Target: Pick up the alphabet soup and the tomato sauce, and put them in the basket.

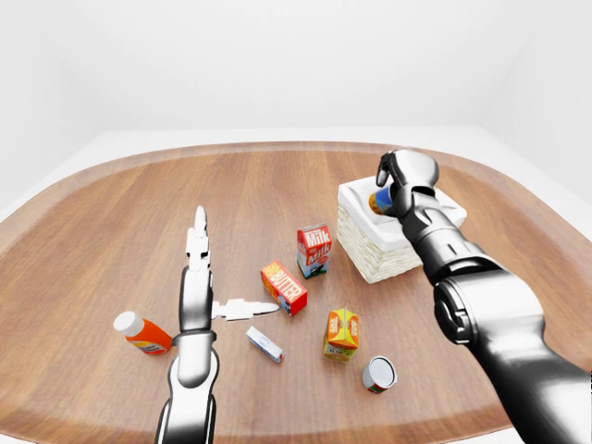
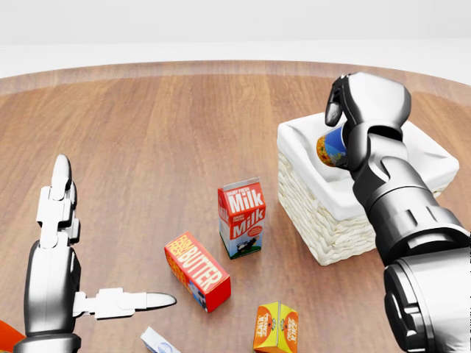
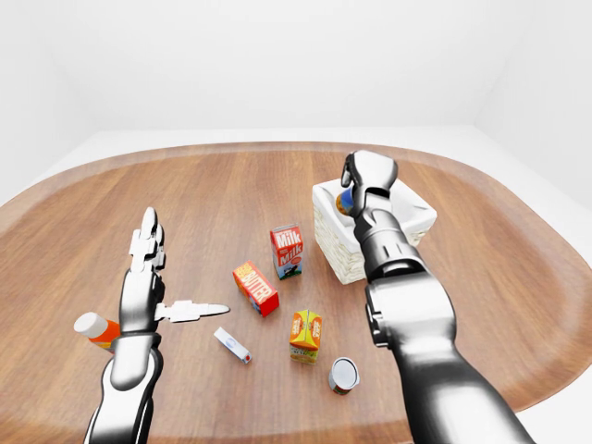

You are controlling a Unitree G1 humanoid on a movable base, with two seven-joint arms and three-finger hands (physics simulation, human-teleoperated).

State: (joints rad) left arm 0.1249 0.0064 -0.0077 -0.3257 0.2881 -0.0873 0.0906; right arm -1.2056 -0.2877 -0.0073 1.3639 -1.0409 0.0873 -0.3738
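Woven white basket (image 2: 324, 220), cloth-lined; glossy metal right hand (image 2: 364, 103) grips a cylindrical printed can (image 2: 333, 149) above its opening. Left hand (image 2: 62, 254) splayed flat over woodgrain table (image 2: 162, 132); another can (image 1: 378, 374) lies apart.

My right hand (image 1: 396, 176) holds a can (image 1: 379, 202) over the basket (image 1: 370, 245).
My fingers close round the can above the basket's white lining. My left hand (image 1: 205, 287) is spread flat over the table (image 1: 111, 222), far to the left. Milk carton (image 1: 314, 250), butter box (image 1: 284, 288), orange carton (image 1: 341, 334) and a second can (image 1: 378, 374) lie between.
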